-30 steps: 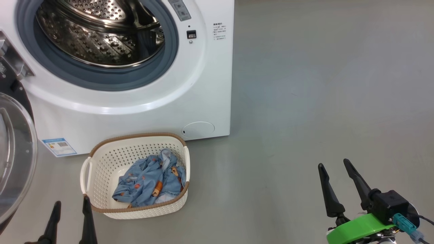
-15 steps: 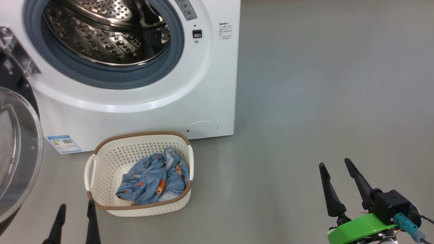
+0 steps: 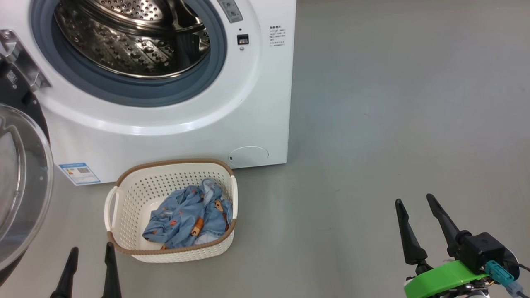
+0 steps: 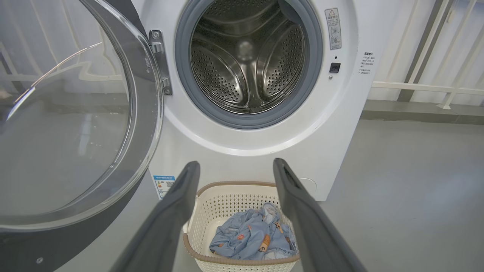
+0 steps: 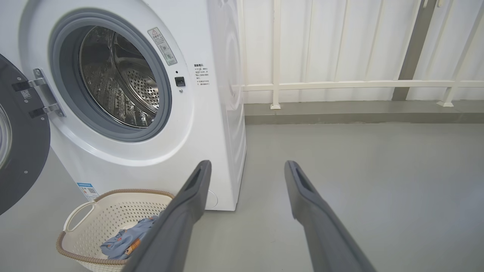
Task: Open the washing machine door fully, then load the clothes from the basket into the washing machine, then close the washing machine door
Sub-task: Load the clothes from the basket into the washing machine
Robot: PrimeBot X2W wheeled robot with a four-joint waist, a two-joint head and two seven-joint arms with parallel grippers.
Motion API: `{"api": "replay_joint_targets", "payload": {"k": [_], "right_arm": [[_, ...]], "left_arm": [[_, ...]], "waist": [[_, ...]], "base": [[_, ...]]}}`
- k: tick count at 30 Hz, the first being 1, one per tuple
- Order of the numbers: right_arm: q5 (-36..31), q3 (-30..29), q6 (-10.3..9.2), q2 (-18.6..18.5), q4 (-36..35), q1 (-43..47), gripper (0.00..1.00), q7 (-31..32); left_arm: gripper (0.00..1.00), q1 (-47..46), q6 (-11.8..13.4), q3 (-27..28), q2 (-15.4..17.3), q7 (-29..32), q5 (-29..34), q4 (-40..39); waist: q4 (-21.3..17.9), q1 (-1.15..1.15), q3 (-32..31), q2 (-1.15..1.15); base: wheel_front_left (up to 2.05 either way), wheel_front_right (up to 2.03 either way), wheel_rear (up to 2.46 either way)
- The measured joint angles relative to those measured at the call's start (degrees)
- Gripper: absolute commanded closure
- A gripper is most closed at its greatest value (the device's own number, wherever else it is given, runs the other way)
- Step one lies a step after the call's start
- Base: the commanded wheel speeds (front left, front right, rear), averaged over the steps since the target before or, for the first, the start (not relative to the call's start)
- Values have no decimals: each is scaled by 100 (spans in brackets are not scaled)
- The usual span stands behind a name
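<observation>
The white washing machine point(image 3: 174, 136) point(image 4: 340, 124) point(image 5: 211, 124) stands at the upper left with its steel drum point(image 3: 132, 37) bare. Its door point(image 3: 18, 186) point(image 4: 72, 124) point(image 5: 19, 151) is swung open to the left. On the floor in front sits the cream basket point(image 3: 124, 198) point(image 4: 211, 211) point(image 5: 98, 215), holding blue printed clothes point(image 3: 186, 219) point(image 4: 251, 241) point(image 5: 123, 241). My left gripper point(image 3: 91, 250) point(image 4: 234, 166) is open, just near and left of the basket. My right gripper point(image 3: 414, 203) point(image 5: 247, 166) is open over bare floor far to the right. Both are empty.
Grey floor point(image 3: 393, 103) spreads to the right of the machine. A white railing point(image 5: 359, 85) on a low kerb runs along the wall behind. A round flap point(image 3: 248, 156) and a blue sticker point(image 3: 79, 173) mark the machine's lower front.
The head view has shifted a little, so machine and basket sit slightly right of before. Both grippers stay open and keep their places low in that view.
</observation>
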Motion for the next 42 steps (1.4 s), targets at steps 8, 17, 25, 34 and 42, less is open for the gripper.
{"api": "replay_joint_targets", "payload": {"k": [8, 17, 25, 34, 42], "right_arm": [[44, 4, 0, 1, 54, 0, 0, 0], [44, 5, 0, 1, 93, 0, 0, 0], [45, 12, 0, 2, 108, 0, 0, 0], [55, 20, 0, 3, 153, 4, 0, 0], [62, 19, 0, 3, 156, 5, 0, 0]], "left_arm": [[0, -1, -1, 5, 0, 0, -2, -29], [0, -1, -1, 10, 0, 0, -1, -29], [0, 1, 0, 15, 1, 0, 16, 7], [0, 0, 0, 53, 1, 0, 16, 49], [0, -3, 5, 84, 2, 0, -5, 2]], "waist": [[23, 0, 13, 0], [40, 0, -40, 0], [43, 0, -81, 0], [47, 0, -111, 0], [62, 0, -67, 0]], "base": [[0, 0, 0], [0, 0, 0], [24, -32, 8], [132, -133, 1], [201, -201, 0]]}}
